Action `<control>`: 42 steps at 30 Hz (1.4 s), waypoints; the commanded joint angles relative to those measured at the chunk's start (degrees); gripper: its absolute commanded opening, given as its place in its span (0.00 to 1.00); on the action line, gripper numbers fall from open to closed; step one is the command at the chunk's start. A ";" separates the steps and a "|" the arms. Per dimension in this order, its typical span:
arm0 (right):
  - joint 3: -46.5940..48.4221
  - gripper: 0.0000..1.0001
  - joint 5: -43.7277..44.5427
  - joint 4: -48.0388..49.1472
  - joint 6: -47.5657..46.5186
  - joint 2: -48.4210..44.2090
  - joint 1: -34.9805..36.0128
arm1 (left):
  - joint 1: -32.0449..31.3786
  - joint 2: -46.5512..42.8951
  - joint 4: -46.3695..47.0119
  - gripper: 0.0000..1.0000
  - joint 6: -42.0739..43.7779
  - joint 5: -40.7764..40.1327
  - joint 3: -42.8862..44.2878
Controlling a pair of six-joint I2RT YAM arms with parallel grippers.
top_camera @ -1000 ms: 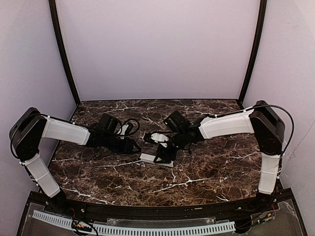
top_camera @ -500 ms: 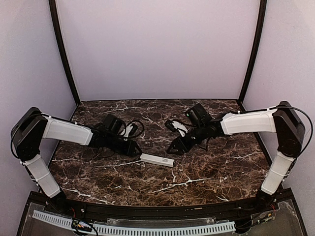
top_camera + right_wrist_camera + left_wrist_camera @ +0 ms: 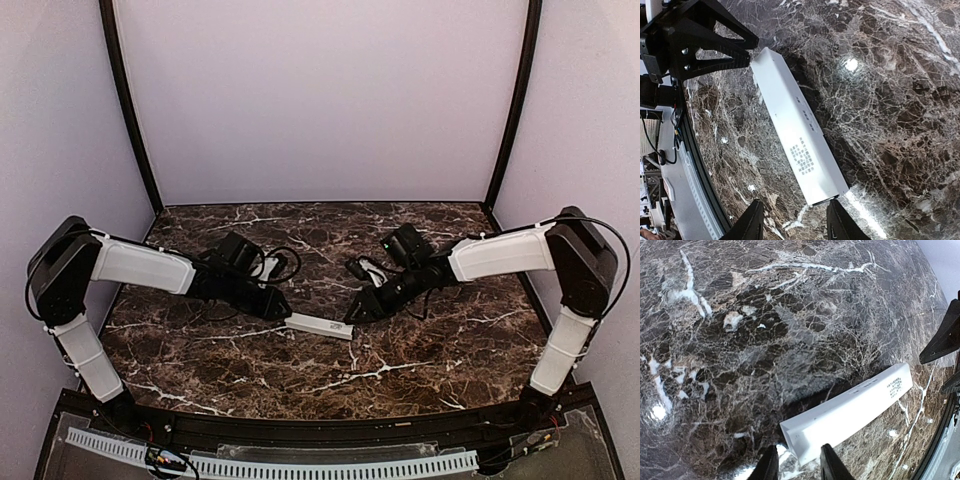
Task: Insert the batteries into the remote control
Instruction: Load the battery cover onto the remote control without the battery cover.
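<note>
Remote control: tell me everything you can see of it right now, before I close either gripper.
The remote control is a long, slim white bar with squared edges, plastic by its look. It lies flat on the dark marble table, midway between the arms. Its upward face shows a row of small marks and a block of fine print toward the right arm's end. The left gripper and right gripper each straddle one end, jaws open. Whether they touch it is unclear.

White remote control (image 3: 790, 120) with tiny dark print (image 3: 802, 157); dark brown, white-veined marble table (image 3: 420, 360); pale lilac walls (image 3: 320, 100).
</note>
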 commanded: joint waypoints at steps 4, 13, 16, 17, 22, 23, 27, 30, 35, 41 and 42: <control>-2.52 0.39 -0.72 2.12 4.34 1.35 -0.25 | -0.63 0.53 -2.73 0.27 1.49 -1.27 1.65; -3.43 0.35 -0.53 3.08 5.70 2.43 -0.29 | -1.00 0.69 -3.19 0.19 1.84 -1.74 1.86; -3.58 0.34 -1.05 3.83 6.12 3.04 -0.42 | -1.10 0.79 -3.16 0.18 1.94 -1.86 1.93; -3.70 0.34 -1.25 4.23 6.43 3.11 -0.46 | -1.10 0.84 -3.16 0.18 2.01 -1.78 1.90; -3.83 0.33 -2.11 5.56 7.34 3.48 -0.73 | -1.10 0.97 -3.09 0.16 2.10 -1.50 2.00; -3.96 0.33 -2.36 5.81 7.52 3.58 -0.73 | -1.10 1.06 -3.08 0.16 2.10 -1.51 2.06; -4.05 0.32 -3.14 6.70 8.13 3.97 -0.96 | -1.14 1.35 -3.20 0.15 2.14 -1.36 2.22; -3.95 0.31 -3.26 6.91 8.15 4.33 -1.04 | -1.17 1.54 -3.17 0.15 2.17 -1.33 2.22; -4.03 0.30 -3.59 7.41 8.46 4.87 -1.04 | -1.21 1.83 -3.16 0.13 2.19 -1.06 2.22; -4.01 0.29 -3.94 8.07 8.81 5.18 -1.09 | -1.34 2.11 -3.67 0.10 2.30 -0.88 2.37; -4.08 0.28 -3.94 8.07 8.83 5.14 -1.10 | -1.35 2.22 -3.68 0.10 2.34 -0.85 2.39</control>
